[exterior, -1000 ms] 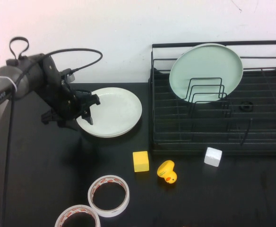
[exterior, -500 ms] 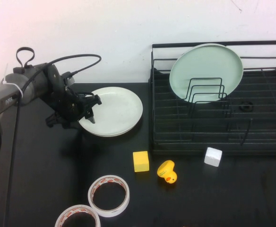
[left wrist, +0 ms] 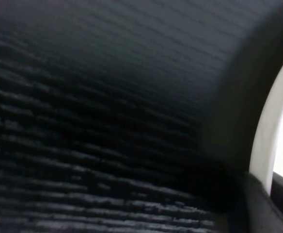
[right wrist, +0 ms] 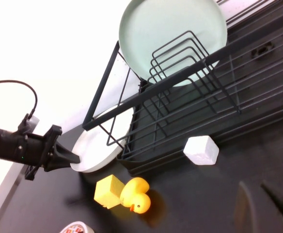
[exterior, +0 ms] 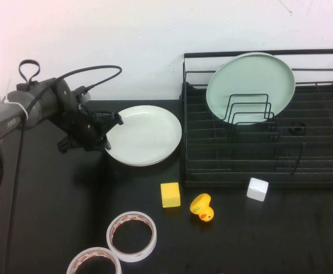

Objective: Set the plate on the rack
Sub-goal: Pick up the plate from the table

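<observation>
Left hand (exterior: pixel 110 134) pinches the left rim of the plate (exterior: pixel 143 135), which lies nearly flat on the table (exterior: pixel 52 217) beside the rack (exterior: pixel 266 142). Right hand, out of view, is pressed together.

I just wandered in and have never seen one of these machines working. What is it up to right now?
The left gripper has closed on the near-left edge of the cream plate, which lies on the black table right beside the rack. A green plate already stands in the rack. The right gripper is out of sight, shut. A yellow block, a toy duck and tape rolls sit untouched.
</observation>
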Action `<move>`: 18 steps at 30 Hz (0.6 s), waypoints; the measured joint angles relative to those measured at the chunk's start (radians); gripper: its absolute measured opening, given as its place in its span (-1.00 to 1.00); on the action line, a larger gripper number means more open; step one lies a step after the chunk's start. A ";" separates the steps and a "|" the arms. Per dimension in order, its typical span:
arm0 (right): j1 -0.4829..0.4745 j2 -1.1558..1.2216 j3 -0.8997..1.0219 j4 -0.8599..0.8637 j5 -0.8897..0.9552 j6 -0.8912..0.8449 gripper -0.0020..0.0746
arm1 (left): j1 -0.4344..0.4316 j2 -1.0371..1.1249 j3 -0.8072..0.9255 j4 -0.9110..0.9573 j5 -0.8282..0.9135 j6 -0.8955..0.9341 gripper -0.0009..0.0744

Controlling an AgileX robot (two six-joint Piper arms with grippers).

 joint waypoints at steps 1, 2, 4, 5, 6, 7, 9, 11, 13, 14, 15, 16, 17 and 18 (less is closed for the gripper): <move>0.000 0.000 0.000 0.000 0.000 0.000 -0.92 | 0.005 0.003 0.000 -0.021 0.000 0.017 -0.96; 0.000 0.000 0.000 0.000 0.000 0.000 -0.92 | 0.013 0.005 0.000 -0.055 0.000 0.043 -0.96; 0.000 0.000 0.000 0.000 0.000 0.000 -0.92 | 0.030 0.009 0.000 -0.134 0.003 0.112 -0.96; 0.000 0.000 0.000 0.000 0.000 0.000 -0.92 | 0.041 0.012 0.000 -0.181 0.012 0.154 -0.96; 0.000 0.000 0.000 0.000 0.000 0.000 -0.92 | 0.053 0.016 0.000 -0.229 0.024 0.197 -0.96; 0.000 0.000 0.000 0.000 0.000 0.000 -0.92 | 0.065 0.020 0.000 -0.267 0.033 0.230 -0.96; 0.000 0.000 0.000 0.000 0.000 0.000 -0.92 | 0.089 0.027 0.002 -0.350 0.061 0.312 -0.97; 0.000 0.000 0.000 0.000 0.000 0.000 -0.92 | 0.114 0.029 0.004 -0.415 0.088 0.386 -0.97; 0.000 0.000 0.000 0.000 0.000 0.000 -0.92 | 0.140 0.029 0.005 -0.468 0.116 0.454 -0.97; 0.000 0.000 0.000 0.000 0.000 0.000 -0.92 | 0.154 0.029 0.005 -0.491 0.130 0.484 -0.97; 0.000 0.000 0.000 0.000 0.000 0.000 -0.92 | 0.168 0.029 0.005 -0.511 0.142 0.511 -0.97; 0.000 0.000 0.000 0.000 0.000 0.000 -0.92 | 0.180 0.029 0.005 -0.527 0.155 0.539 -0.97; 0.000 0.000 0.000 0.000 0.000 0.000 -0.92 | 0.191 0.029 0.005 -0.539 0.169 0.560 -0.97; 0.000 0.000 0.000 0.000 0.000 0.000 -0.92 | 0.197 0.029 0.005 -0.551 0.184 0.585 -0.97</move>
